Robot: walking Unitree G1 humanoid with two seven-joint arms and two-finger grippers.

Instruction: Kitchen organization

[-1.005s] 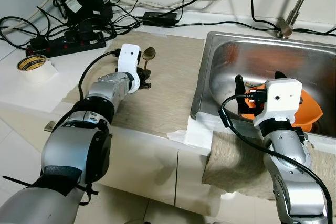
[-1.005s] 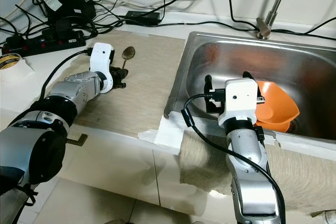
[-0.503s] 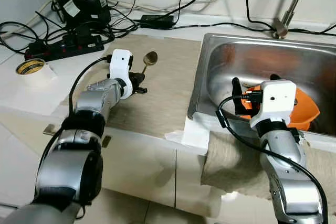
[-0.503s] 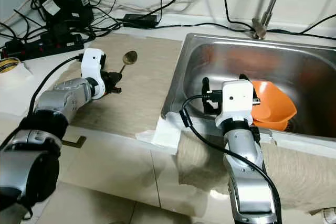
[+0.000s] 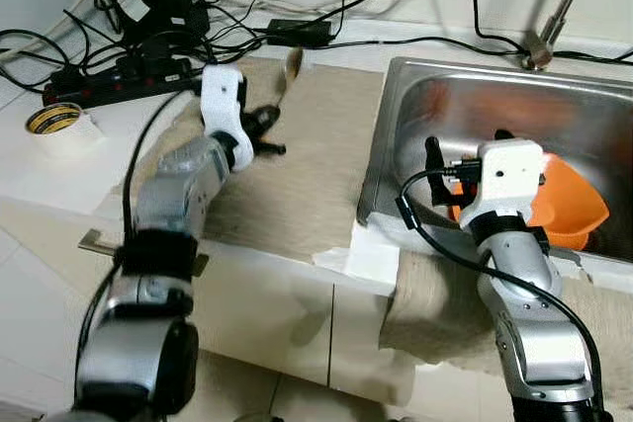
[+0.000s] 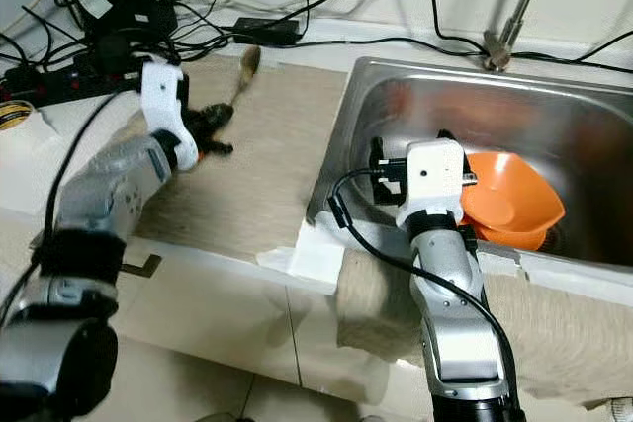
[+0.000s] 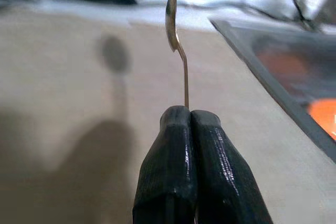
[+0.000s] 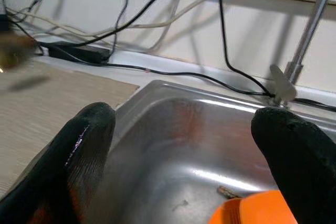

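My left gripper (image 5: 265,129) is shut on the thin handle of a brass-coloured spoon (image 7: 175,30) and holds it off the beige mat (image 5: 307,175), bowl end raised toward the back of the counter. The spoon (image 5: 291,63) looks blurred in the eye views. My right gripper (image 8: 184,145) stands open at the near side of the steel sink (image 5: 445,111), with nothing between its fingers. An orange bowl (image 5: 564,207) lies in the sink just right of that gripper.
A black power strip (image 5: 119,74), adapters and tangled cables lie at the back left of the counter. A tape roll (image 5: 56,120) sits at the far left. The tap (image 5: 554,17) rises behind the sink. A beige cloth (image 5: 445,303) hangs over the counter's front edge.
My left gripper has lifted the spoon off the mat and raised it toward the back. The right gripper has shifted slightly left by the sink. The camera has also shifted a little.
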